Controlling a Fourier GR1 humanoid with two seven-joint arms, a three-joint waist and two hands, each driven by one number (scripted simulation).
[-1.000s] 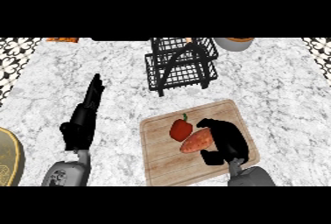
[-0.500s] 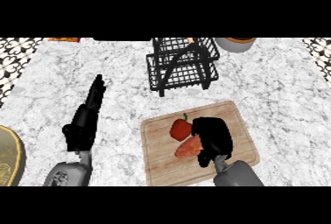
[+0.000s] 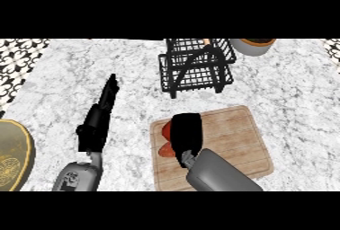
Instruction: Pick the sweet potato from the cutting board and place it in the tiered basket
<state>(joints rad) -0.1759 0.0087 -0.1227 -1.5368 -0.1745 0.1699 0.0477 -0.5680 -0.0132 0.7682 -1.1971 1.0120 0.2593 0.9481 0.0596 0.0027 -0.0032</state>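
A: Grey marbled worktop (image 3: 279,90); where does the job stand?

B: At the pick; the right hand (image 3: 186,134) lies palm-down over the sweet potato (image 3: 163,149) on the cutting board (image 3: 232,134), orange showing just at its left edge; whether its fingers grasp it I cannot tell.

A: And the left hand (image 3: 100,117)?

B: Released, fingers straight, resting well aside; next the right hand must lift the sweet potato and carry it to the tiered basket (image 3: 196,67) beyond the right hand.

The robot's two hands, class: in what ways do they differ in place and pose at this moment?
The right hand is over the cutting board, covering most of the red and orange food there; the left hand lies over bare counter, touching nothing. The left hand's fingers are straight, pointing away; the right hand's cannot be made out. Both are black, on grey forearms.
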